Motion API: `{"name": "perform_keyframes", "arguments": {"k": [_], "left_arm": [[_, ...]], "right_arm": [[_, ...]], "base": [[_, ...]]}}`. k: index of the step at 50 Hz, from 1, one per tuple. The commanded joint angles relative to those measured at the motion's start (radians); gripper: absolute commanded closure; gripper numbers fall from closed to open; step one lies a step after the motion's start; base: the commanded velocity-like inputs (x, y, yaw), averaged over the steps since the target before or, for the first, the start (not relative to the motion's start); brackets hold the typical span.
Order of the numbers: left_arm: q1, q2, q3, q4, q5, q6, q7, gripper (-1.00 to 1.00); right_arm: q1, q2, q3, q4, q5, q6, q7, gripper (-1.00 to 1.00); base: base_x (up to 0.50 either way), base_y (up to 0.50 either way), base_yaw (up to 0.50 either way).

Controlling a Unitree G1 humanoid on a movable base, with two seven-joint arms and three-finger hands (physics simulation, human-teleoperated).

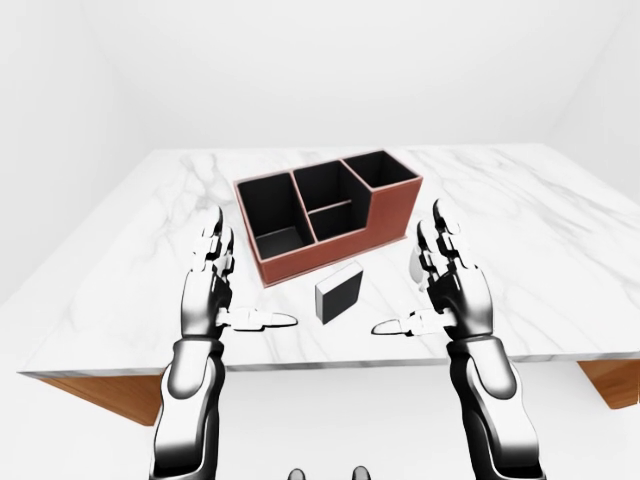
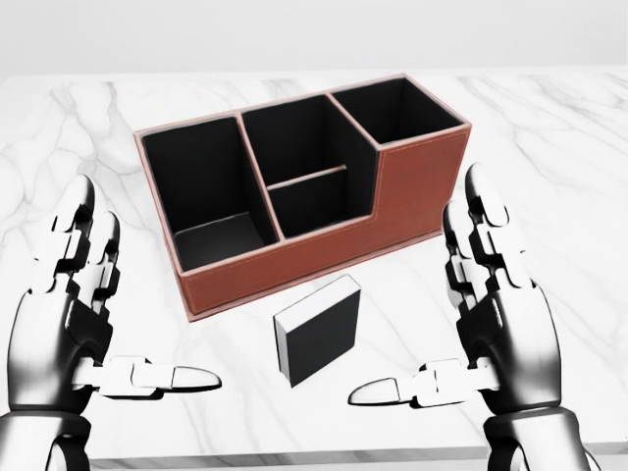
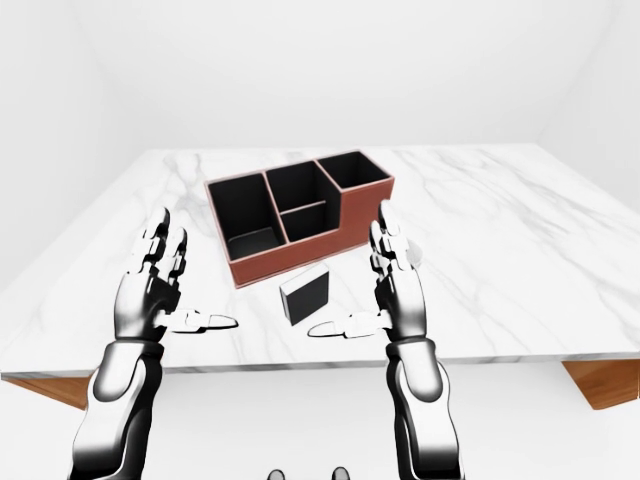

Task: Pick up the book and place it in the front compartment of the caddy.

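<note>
- Left hand [image 2: 74, 319], at 8 o'clock in the head view: fingers spread wide, thumb pointing inward, holding nothing.
- Book [image 2: 317, 330], standing upright on the marble table [image 2: 569, 157] between both hands, apart from each.
- Caddy [image 2: 299, 186], at 12 o'clock of the book, just beside it.
- Right hand [image 2: 491, 314], at 4 o'clock: spread wide, empty.

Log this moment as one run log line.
stage: pre-grasp | book: on table, below caddy in head view | left hand: open, empty | right hand: open, empty
</note>
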Motion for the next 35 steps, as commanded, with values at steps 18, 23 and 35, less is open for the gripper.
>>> {"name": "perform_keyframes", "arguments": {"k": [18,23,35], "left_arm": [[0.000,0.000,-0.001,-0.008,-0.001,0.000,-0.002,-1.00],[-0.002,0.000,-0.002,-0.008,0.000,0.000,-0.002,-1.00],[-0.002,0.000,-0.001,0.003,0.001,0.000,-0.003,-1.00]], "right_arm": [[0.004,0.003,0.008,-0.006,-0.009,0.000,0.003,-1.00],[0.001,0.003,0.009,0.005,-0.016,0.000,0.001,-1.00],[-0.001,0.004,0.011,-0.003,-0.010,0.000,-0.003,-1.00]], "base": [[0.09,0.00,0.00],[0.00,0.14,0.00],[0.00,0.01,0.00]]}}
